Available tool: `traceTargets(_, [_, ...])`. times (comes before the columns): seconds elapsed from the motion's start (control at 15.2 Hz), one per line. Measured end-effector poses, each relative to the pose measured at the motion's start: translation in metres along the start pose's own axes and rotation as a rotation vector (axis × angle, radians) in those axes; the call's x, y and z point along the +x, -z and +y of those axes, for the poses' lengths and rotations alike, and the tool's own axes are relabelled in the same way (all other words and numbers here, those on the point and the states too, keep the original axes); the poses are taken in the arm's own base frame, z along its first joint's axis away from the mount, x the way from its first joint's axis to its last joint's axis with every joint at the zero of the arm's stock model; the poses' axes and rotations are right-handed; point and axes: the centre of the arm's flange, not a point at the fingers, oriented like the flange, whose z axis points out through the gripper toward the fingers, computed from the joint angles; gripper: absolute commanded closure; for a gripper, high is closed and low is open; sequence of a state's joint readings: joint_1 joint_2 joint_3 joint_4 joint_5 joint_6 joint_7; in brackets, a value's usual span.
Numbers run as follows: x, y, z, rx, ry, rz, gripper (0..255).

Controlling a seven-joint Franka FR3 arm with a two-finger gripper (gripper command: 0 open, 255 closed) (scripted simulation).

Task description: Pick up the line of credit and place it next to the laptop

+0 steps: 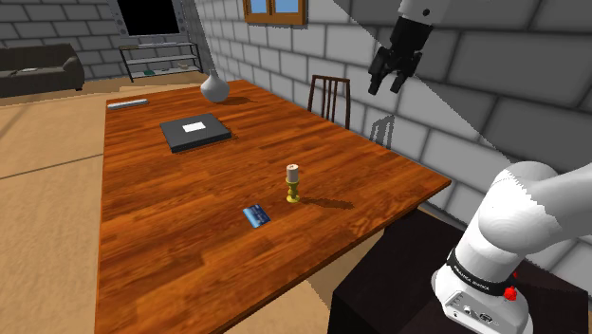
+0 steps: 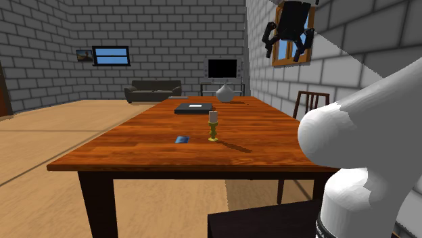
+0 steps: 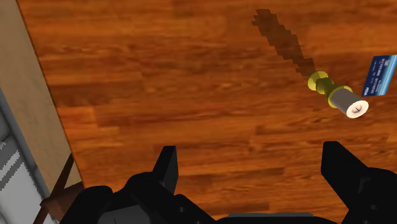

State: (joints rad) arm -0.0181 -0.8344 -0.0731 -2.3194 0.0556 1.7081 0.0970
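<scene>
Gripper was recorded high above the table, well apart from the candlestick and on its wall side; the fingers were spread wide with nothing between them, as judged from the wrist view, where bare wood was seen in the gap; this posture was read as a pre-approach hover, the jaws being parted in readiness for a thin flat item.

The blue card, taken as the line of credit, was found lying flat on the table just beside the candlestick, not touching it, on the side away from the gripper; a descent from the gripper's present side would therefore have to be routed past or over the candlestick, and a knock was noted as the main risk.

The laptop was found closed and flat, well apart from the candlestick, farther along the table toward the pale vase; bare wood was seen around it, so room for placement was judged ample.

The card, being flat on the wood, was judged awkward to pinch; task not yet begun.
</scene>
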Motion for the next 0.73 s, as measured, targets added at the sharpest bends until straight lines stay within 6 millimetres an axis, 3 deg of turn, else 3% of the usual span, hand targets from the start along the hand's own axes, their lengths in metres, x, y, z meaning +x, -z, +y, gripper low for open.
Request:
traceTargets(0.26, [-0.004,-0.020,-0.021,-0.008,0.003,0.021,0])
traceTargets(0.73, [-0.015,-0.079,-0.094,-0.036,0.011,0.095,0])
